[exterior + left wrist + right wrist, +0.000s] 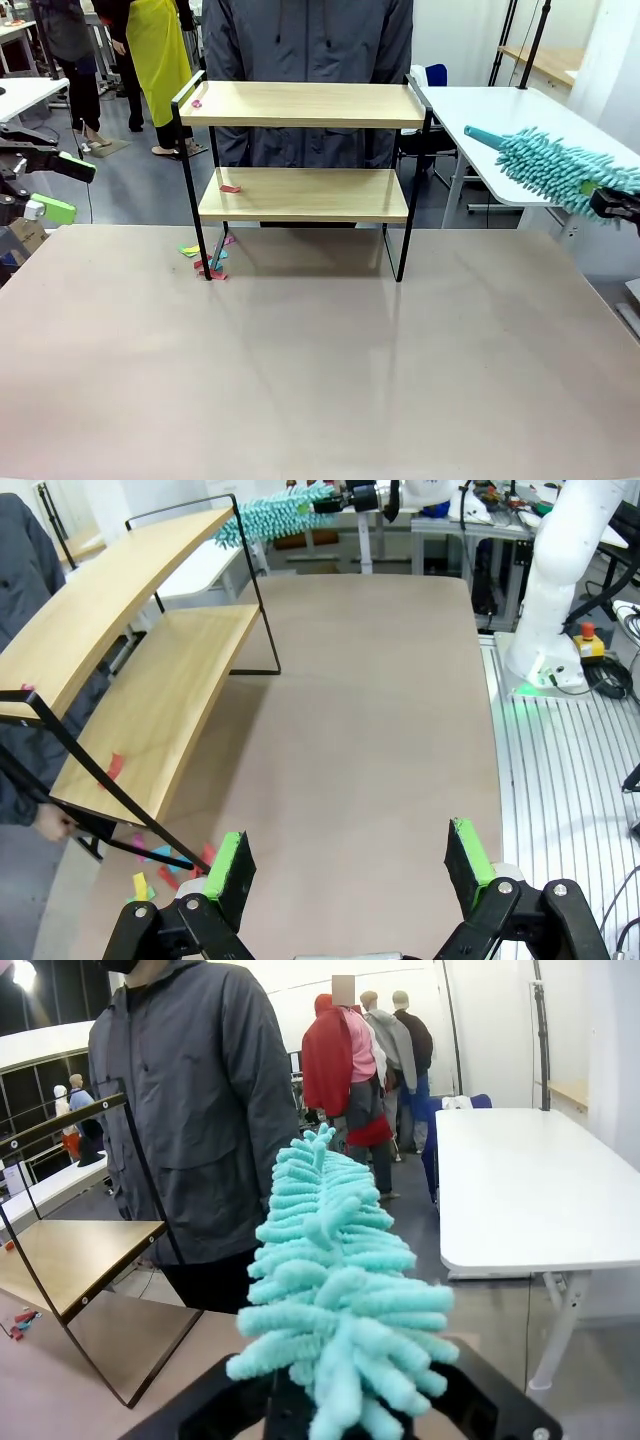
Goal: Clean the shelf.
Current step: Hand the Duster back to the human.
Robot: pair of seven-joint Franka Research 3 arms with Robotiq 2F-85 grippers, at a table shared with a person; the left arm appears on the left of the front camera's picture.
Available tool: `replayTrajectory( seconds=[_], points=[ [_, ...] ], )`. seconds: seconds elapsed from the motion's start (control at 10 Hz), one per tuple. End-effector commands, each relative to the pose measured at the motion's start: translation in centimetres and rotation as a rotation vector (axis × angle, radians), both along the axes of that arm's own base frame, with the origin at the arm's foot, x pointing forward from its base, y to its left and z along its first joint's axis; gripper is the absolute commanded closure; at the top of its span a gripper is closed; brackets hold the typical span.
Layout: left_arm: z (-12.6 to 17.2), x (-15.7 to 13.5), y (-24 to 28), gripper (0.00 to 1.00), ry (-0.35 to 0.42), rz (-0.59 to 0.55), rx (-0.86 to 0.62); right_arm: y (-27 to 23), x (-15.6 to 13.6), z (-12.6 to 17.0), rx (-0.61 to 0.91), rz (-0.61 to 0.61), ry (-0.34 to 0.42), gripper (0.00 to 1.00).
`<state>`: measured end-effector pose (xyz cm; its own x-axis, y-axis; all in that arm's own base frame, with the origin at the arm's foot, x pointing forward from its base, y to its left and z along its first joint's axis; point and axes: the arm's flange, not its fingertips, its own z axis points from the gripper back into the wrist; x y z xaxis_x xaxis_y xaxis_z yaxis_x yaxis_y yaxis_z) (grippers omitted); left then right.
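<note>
Beige and matte, the surface (320, 370) runs across the lower two thirds of the front view, and the shelf (305, 180) stands at its far edge, upper centre of the frame, with a person in a grey jacket (310, 40) right behind it. Small coloured paper scraps (208, 262) lie on the surface around the shelf's front left leg, one pink scrap (230, 188) sits at the left end of the lower board, and another (197, 103) at the left end of the top board. At the left edge of the frame the left gripper (55, 188) hangs off the surface with its green-padded fingers (232, 872) spread wide apart and nothing between them. At the right edge, level with the lower board and well apart from it, the right gripper (615, 203) has its fingers clamped on a teal fluffy duster (555, 170), whose head points toward the shelf.
</note>
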<state>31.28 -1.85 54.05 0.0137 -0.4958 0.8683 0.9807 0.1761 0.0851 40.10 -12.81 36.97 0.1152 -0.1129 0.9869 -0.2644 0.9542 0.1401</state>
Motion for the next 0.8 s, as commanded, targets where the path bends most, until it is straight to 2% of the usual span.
replayTrajectory(
  seconds=[0.0, 0.7],
  points=[
    [-0.02, 0.29, -0.15, 0.00, -0.020, -0.014, -0.021, 0.05, -0.01, -0.04, 0.003, 0.007, 0.011, 0.83],
    [-0.02, 0.29, -0.15, 0.00, -0.020, -0.014, -0.021, 0.05, -0.01, -0.04, 0.003, 0.007, 0.011, 0.83]
  ],
)
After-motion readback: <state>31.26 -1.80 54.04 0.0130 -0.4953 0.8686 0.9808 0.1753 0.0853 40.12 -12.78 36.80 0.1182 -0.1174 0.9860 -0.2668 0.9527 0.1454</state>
